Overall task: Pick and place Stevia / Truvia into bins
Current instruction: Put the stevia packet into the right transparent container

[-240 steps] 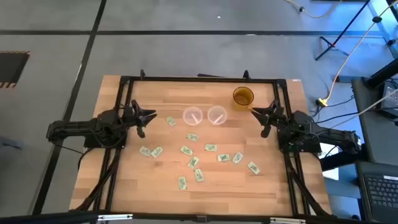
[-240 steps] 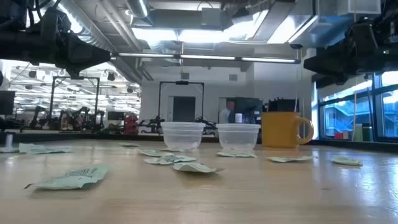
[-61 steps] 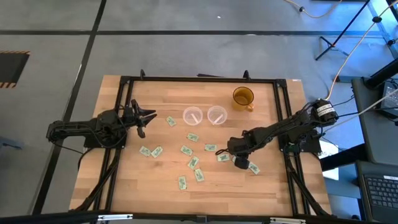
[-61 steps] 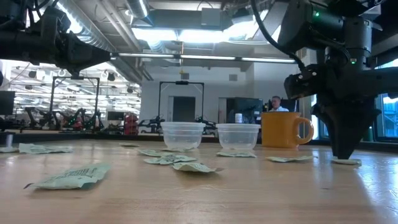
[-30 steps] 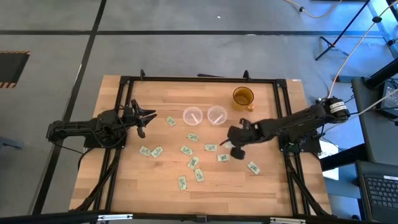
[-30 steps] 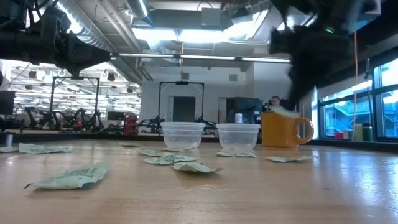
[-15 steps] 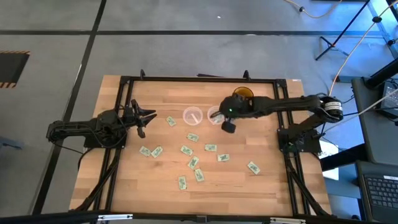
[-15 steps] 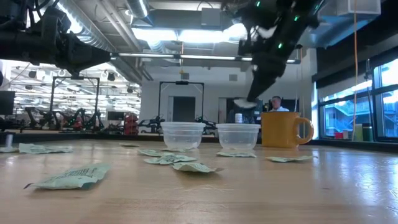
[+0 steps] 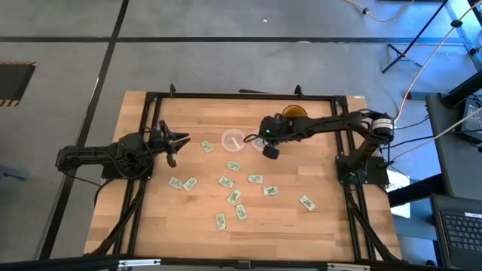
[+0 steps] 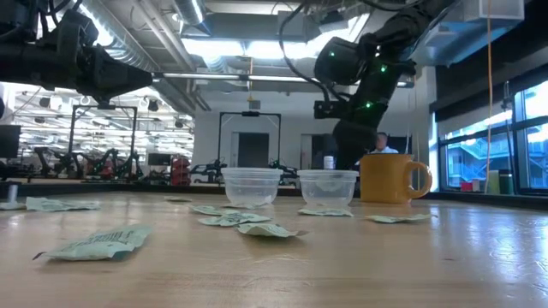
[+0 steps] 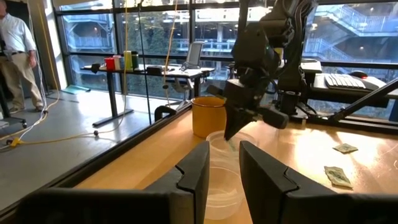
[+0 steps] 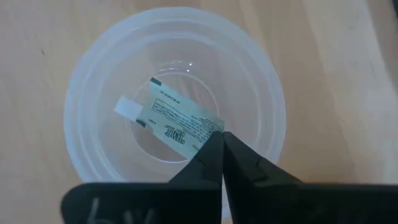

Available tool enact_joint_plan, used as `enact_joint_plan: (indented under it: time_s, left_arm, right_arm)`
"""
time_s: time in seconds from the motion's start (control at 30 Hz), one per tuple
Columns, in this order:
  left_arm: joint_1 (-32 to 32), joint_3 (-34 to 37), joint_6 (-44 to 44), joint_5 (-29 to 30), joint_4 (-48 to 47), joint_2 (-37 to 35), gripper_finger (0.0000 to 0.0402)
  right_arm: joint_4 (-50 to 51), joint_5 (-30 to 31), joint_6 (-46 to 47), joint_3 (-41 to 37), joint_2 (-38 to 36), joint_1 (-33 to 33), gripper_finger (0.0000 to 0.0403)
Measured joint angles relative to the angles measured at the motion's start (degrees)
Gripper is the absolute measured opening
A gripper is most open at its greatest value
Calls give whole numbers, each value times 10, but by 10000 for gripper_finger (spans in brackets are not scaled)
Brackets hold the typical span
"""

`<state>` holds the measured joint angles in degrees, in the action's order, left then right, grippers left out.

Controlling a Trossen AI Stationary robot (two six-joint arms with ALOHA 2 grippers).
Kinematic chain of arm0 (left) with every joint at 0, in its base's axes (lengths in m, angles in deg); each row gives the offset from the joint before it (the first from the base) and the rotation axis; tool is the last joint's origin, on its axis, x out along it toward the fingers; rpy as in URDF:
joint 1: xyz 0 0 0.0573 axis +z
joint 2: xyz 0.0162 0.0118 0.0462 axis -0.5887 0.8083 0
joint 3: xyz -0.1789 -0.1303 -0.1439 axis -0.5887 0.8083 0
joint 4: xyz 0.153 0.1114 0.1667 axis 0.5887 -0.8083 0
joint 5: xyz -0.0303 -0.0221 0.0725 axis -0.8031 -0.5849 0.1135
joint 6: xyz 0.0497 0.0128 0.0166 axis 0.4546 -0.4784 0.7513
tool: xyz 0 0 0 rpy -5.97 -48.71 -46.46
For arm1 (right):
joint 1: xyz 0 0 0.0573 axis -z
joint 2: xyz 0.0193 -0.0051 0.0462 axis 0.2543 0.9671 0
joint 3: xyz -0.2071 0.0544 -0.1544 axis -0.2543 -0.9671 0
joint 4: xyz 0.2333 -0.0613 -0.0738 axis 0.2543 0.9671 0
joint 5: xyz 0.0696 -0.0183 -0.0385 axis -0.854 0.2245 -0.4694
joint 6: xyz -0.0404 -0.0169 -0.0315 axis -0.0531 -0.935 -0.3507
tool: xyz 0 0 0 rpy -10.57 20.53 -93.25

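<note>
My right gripper (image 9: 269,149) hovers over the right clear cup (image 9: 257,136), fingers pointing down and shut on one pale green sachet (image 12: 171,118). In the right wrist view that sachet shows inside the ring of the cup's rim (image 12: 71,99). The left clear cup (image 9: 233,140) stands next to it. Several more sachets (image 9: 255,178) lie flat on the wood between the cups and the near edge. My left gripper (image 9: 181,139) waits open at the table's left side, level with the cups. My right gripper pinches the sachet by one short end (image 12: 208,132) between its two fingertips (image 12: 239,155), coming from above and pointing down. The sachet sticks out from the tips over the cup's floor. Whether its free end (image 12: 127,107) touches the cup, I cannot tell.
An amber-yellow mug with a handle (image 9: 294,117) stands beyond the right cup near the far edge. A black frame (image 9: 241,95) runs round the table top. A lone sachet (image 9: 306,202) lies toward the right near corner. People show in the room behind.
The right gripper, carrying the sachet, has swung from the middle-right of the table toward the far edge and the left. It has stopped over the right cup and come down toward it. Its fingers have stayed shut on the sachet.
</note>
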<state>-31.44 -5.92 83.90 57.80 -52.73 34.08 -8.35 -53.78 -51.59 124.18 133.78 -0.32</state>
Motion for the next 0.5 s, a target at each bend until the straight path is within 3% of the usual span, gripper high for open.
enact_joint_plan:
  time_s: [0.5]
  left_arm:
    - [0,0,-1,0,0,0,82]
  right_arm:
    - [-2,1,3,0,-2,0,32]
